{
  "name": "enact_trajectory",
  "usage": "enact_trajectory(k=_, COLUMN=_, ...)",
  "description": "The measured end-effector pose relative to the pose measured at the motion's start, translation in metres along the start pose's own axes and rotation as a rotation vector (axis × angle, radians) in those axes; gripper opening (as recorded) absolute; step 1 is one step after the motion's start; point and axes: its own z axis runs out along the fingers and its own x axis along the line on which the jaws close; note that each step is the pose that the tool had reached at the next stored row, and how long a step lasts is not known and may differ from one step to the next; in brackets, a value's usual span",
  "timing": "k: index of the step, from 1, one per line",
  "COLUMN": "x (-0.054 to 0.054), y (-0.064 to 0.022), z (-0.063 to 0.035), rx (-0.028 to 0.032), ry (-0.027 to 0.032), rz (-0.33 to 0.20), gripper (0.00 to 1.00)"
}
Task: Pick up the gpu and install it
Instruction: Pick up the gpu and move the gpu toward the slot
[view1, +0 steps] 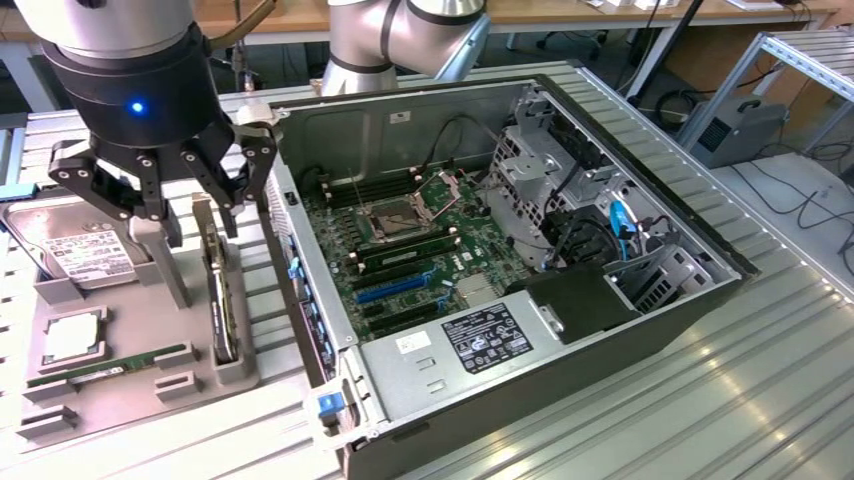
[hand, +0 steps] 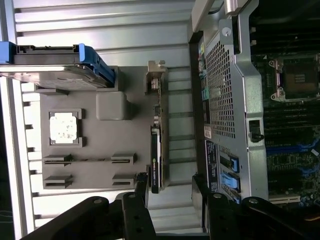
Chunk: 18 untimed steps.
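The gpu (view1: 220, 290) stands on its edge in a slot of the grey holder tray (view1: 134, 395), beside the open computer case (view1: 561, 300). It is a thin card with a green board and a silver bracket. My gripper (view1: 195, 200) hangs open just above the card, holding nothing. In the wrist view the gpu (hand: 156, 145) runs lengthwise away from my gripper (hand: 170, 186). Its near end lies between the two dark fingertips (hand: 141, 184), closer to one of them. Inside the case lies the motherboard (view1: 400, 255) with blue expansion slots (view1: 391, 288).
On the same tray (hand: 105, 145) sit a silver hard drive (view1: 74, 250) in a blue frame (hand: 95, 60), a processor (view1: 70, 340) and a narrow memory stick (view1: 110, 368). The case's metal side wall (hand: 230, 95) rises close beside the gpu. Ribbed metal table (view1: 747, 400) surrounds everything.
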Motion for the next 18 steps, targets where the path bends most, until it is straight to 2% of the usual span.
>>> enact_trajectory(k=18, x=0.0002, y=-0.0003, z=0.0077, rx=0.0, ry=0.0, rz=0.0, gripper=0.48)
